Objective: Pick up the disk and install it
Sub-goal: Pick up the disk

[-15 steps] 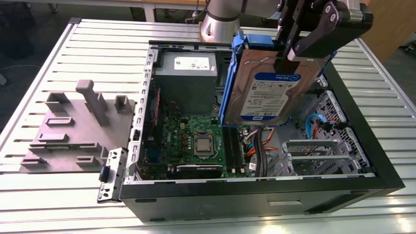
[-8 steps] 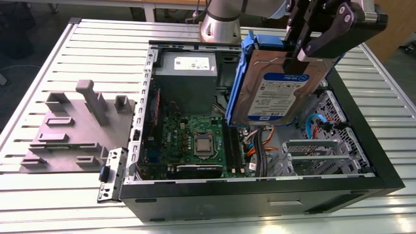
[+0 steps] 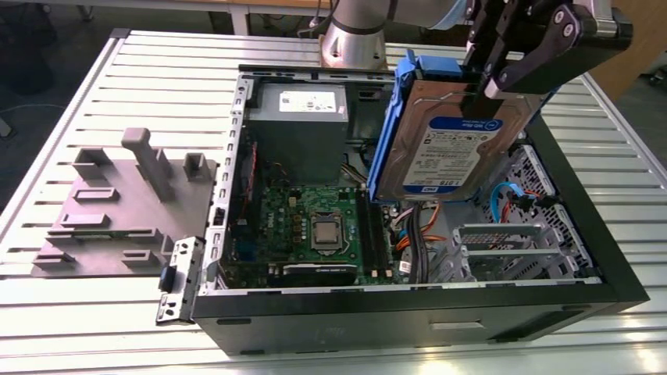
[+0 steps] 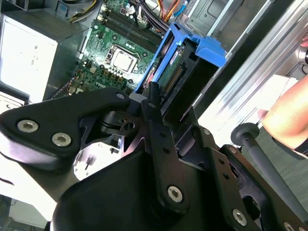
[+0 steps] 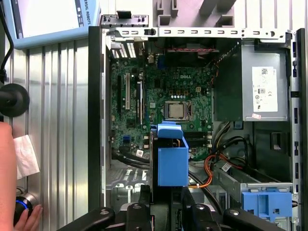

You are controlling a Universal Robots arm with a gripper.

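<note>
My gripper [image 3: 490, 78] is shut on the disk [image 3: 448, 144], a silver-grey hard drive with a white-and-blue label and blue side rails. I hold it on edge, nearly upright, above the open computer case [image 3: 417, 301], over the right half of the interior in the exterior view. In the first wrist view the disk's blue rail [image 5: 172, 156] hangs over the motherboard [image 5: 163, 103], with my fingers [image 5: 144, 204] clamped at its near end. The second wrist view shows the disk's connector edge [image 4: 175, 77] between the blue rails, beyond my black gripper [image 4: 151, 103].
Inside the case sit a grey power-supply box [image 3: 297, 117], cables [image 3: 417, 230] and an empty drive bay with a bare blue bracket [image 5: 267, 202]. A grey fixture plate [image 3: 109, 203] lies on the slatted table at the exterior view's left. A person's hand [image 5: 12, 183] rests beside the case.
</note>
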